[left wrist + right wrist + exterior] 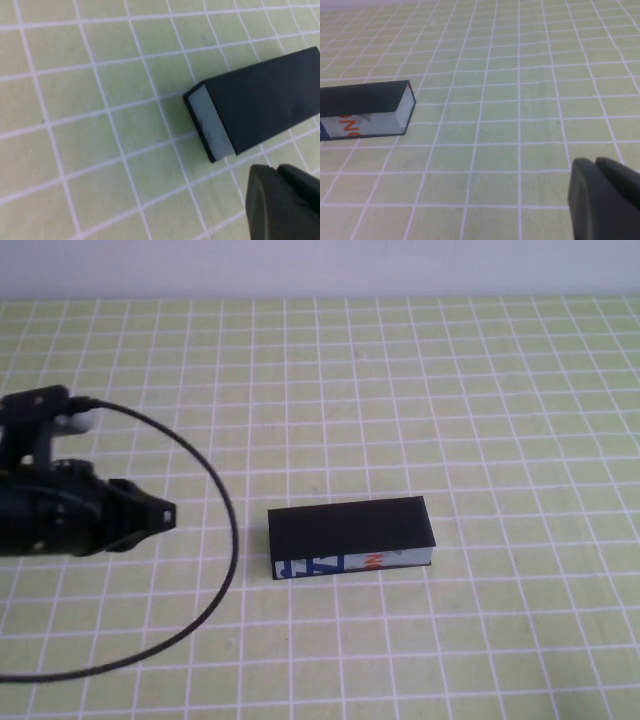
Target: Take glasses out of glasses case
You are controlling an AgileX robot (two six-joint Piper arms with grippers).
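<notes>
The glasses case (350,535) lies shut on the green gridded mat, near the middle, with its white printed side facing the front. The glasses are hidden. My left gripper (168,512) is to the left of the case, pointing at its left end with a gap of about two grid squares, shut and empty. In the left wrist view the case's pale end (212,122) lies just beyond the gripper (272,170). My right gripper (595,162) is out of the high view; it is shut and empty, well off from the case's right end (402,112).
A black cable (225,530) loops from the left arm across the mat, down to the front left, passing between the gripper and the case. The white wall (320,265) bounds the far edge of the mat.
</notes>
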